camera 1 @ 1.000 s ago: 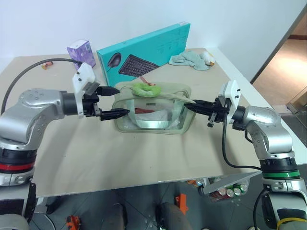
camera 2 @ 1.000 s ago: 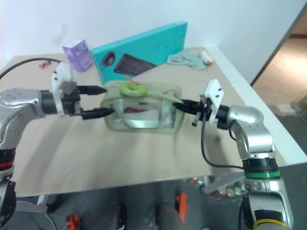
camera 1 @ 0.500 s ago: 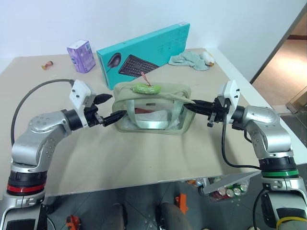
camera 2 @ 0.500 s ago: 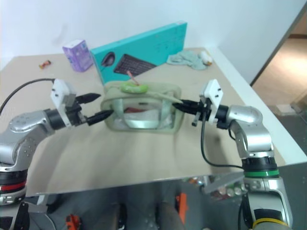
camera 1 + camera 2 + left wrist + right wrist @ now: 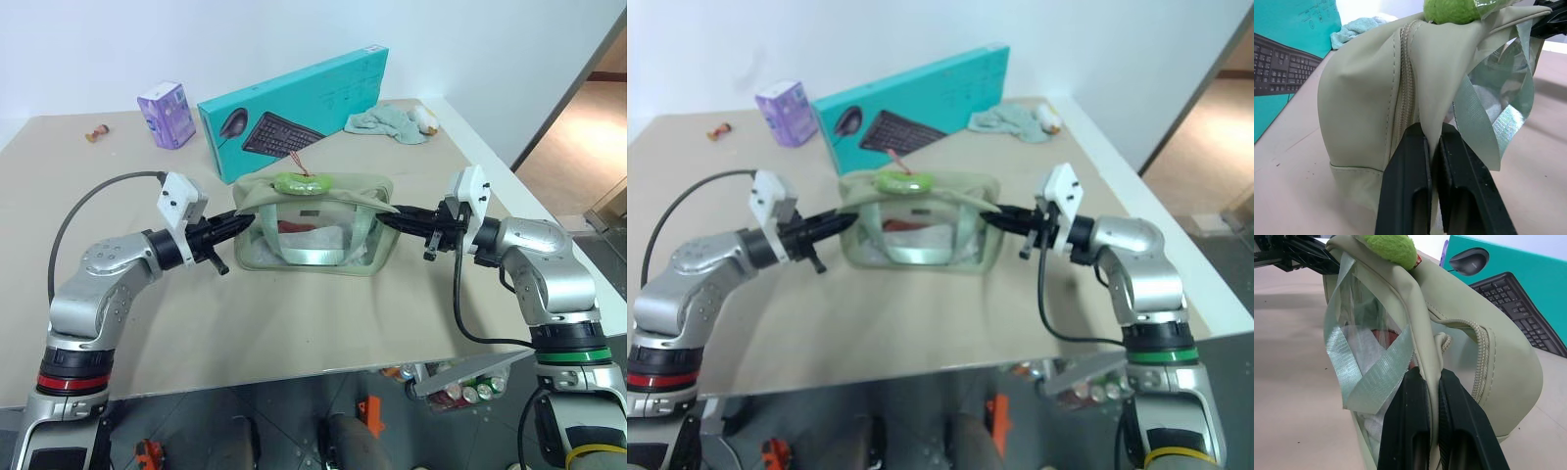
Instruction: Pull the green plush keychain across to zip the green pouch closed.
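Green pouch [image 5: 313, 230] sits upright on the table, mid way btwn the two arms. Pale green cloth w/ see-through sides; sth white & red inside. Its two ends are pinched & pulled tight. Green plush keychain [image 5: 301, 183] lies on top, just left of centre, by the zipper.

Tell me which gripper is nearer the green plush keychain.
Left, narrowly. The left gripper pinches the green pouch at its left end; the right gripper pinches the right end. The green plush keychain lies on top, left of centre.

Keychain [image 5: 300, 183] atop pouch [image 5: 313, 227], mid-table [image 5: 294, 323]
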